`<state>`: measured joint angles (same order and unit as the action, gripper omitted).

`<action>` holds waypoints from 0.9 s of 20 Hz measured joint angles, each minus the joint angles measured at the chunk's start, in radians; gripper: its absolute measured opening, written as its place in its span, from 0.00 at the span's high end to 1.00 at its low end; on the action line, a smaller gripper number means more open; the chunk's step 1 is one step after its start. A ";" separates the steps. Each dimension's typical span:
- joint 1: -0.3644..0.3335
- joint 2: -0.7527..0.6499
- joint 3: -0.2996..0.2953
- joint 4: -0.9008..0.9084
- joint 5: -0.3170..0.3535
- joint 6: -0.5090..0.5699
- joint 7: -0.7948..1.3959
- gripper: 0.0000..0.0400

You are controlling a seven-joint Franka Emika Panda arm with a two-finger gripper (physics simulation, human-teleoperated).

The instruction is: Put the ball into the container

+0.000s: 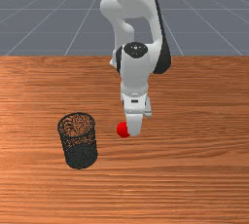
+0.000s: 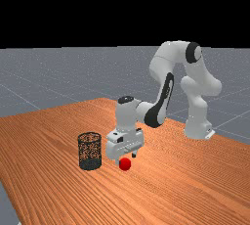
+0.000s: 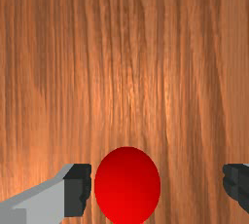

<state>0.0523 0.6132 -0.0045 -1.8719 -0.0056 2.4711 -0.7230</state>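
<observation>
A red ball sat on an orange-brown wooden table beneath the gripper, whose two fingers stood wide apart and had hold of nothing. In the wrist view, the ball [lay] between the open fingers of the gripper, off center: just beside one dark fingertip, a thin strip of wood showing between them, and well apart from the other.A red ball sat on a wooden table, low beside the tips of an open gripper, whose fingers stood wide apart and had hold of nothing. Seen from the wrist, the ball lay off center in the gap of the gripper, just beside one dark fingertip, with a thin strip of wood showing between them, and well apart from the other.

A dark mesh container, round and open at the top, stood upright on the table near the ball, toward the front view's left. Its weave let the wood show through the wall, while the lower part looked darker. The ball was outside it, on the table.

The white and grey arm rose at the far view's right, bent at a high elbow and reached down toward the ball, its hand above the table. From the front, part of the ball was hidden behind the hand, its red side showing toward the container. Wood grain ran in long streaks across the tabletop, and a grey floor marked with pale lines spread beyond the table's edge.
</observation>
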 joint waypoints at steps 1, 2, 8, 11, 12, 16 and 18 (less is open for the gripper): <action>0.001 -0.013 0.006 -0.013 0.004 0.005 -0.004 0.00; -0.007 -0.018 0.008 -0.014 0.006 0.008 -0.023 0.00; -0.056 -0.012 -0.005 0.004 0.007 -0.032 -0.075 0.00; -0.056 0.033 -0.005 0.013 0.008 0.006 -0.075 0.00; -0.056 0.040 -0.005 0.005 0.008 0.031 -0.075 0.00; -0.057 0.041 0.013 -0.002 0.025 0.039 -0.076 0.00; -0.043 0.041 0.001 0.003 0.010 0.016 -0.059 0.00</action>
<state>0.0094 0.6542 -0.0039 -1.8693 0.0047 2.4872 -0.7824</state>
